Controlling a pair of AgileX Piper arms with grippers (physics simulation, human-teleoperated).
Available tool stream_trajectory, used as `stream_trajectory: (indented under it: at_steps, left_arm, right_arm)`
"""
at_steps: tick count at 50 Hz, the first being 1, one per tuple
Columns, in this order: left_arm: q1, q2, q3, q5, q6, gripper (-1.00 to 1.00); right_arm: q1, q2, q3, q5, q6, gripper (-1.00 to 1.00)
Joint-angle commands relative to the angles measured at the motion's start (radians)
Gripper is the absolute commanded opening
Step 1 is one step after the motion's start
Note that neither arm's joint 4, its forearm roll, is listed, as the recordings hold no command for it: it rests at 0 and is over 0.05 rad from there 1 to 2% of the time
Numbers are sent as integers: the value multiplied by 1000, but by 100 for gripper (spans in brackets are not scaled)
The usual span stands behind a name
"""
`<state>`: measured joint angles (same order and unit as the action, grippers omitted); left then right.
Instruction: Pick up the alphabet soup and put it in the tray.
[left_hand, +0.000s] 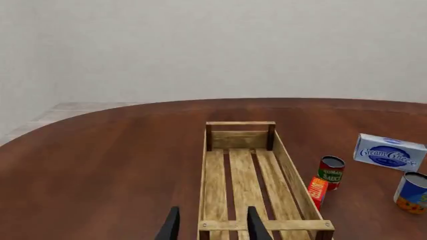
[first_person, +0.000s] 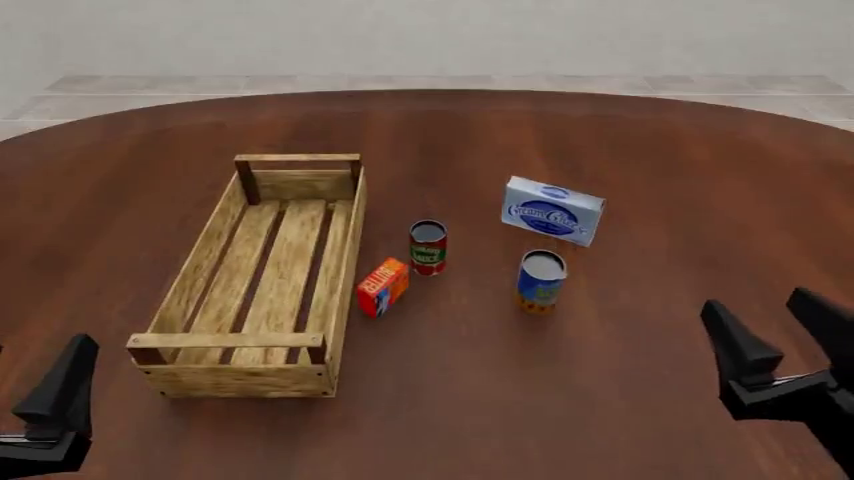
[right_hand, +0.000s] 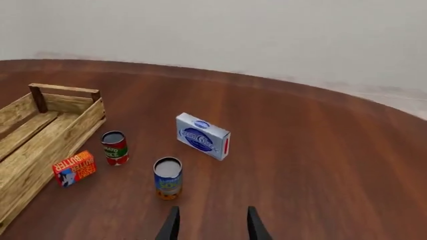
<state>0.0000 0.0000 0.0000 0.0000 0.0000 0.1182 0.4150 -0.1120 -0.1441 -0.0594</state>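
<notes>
So here's where we're at: the alphabet soup (first_person: 541, 281) stands upright on the brown table (first_person: 561, 400), out in the open, right of the tray (first_person: 342, 262) and well apart from it. It's the can with the blue label and the orange-yellow band at the bottom. We see it again from the right wrist camera (right_hand: 167, 178), sitting just ahead of our right gripper's fingertips, nothing touching it.

Just behind the soup, on the far side, there's a white and blue cream cheese box (first_person: 553, 211) propped on its edge. Between the soup and the tray we've got a tomato sauce can (first_person: 427, 247) with a red and green label, also upright, and a little orange butter box (first_person: 382, 287) lying just beside the tray's right plank.

The tray runs lengthwise away from us, on the left half of the table, slatted floor showing.

Our left gripper (left_hand: 213, 226) sits low near the tray's near end, fingers spread apart with nothing between them; the left wrist camera looks straight down the length of the tray (left_hand: 283, 167). Our right gripper (first_person: 781, 345) is over at the near right of the table, fingers also parted and holding nothing, well short of the soup
</notes>
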Motion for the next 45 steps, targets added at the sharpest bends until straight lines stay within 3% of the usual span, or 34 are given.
stream_trajectory:
  at_steps: [1,4,6,8,11,20,22,25,27,29,41,45]
  left_arm:
    - [0,0,0,0,0,100]
    - [0,0,0,0,0,100]
    - [0,0,0,0,0,100]
    - [0,0,0,0,0,100]
    - [0,0,0,0,0,100]
    - [0,0,0,0,0,100]
    - [0,0,0,0,0,100]
    - [0,0,0,0,0,100]
    - [0,0,0,0,0,100]
    - [0,0,0,0,0,100]
    - [0,0,0,0,0,100]
    - [0,0,0,0,0,100]
  right_arm:
    - [65,182,-132,19,-85,100]
    - [69,232,-184,53,-126,100]
    - [73,233,-198,65,-113,100]
    - [80,242,-239,99,-62,100]
    - [85,317,-275,122,-125,100]
    - [103,441,-409,238,-209,100]
    - [114,464,-455,269,-179,100]
    - [137,539,-484,277,-195,100]
    - [150,574,-511,288,-167,100]
    - [152,624,-528,290,-197,100]
    - [201,794,-658,375,-154,100]
    - [187,831,-694,391,-181,100]
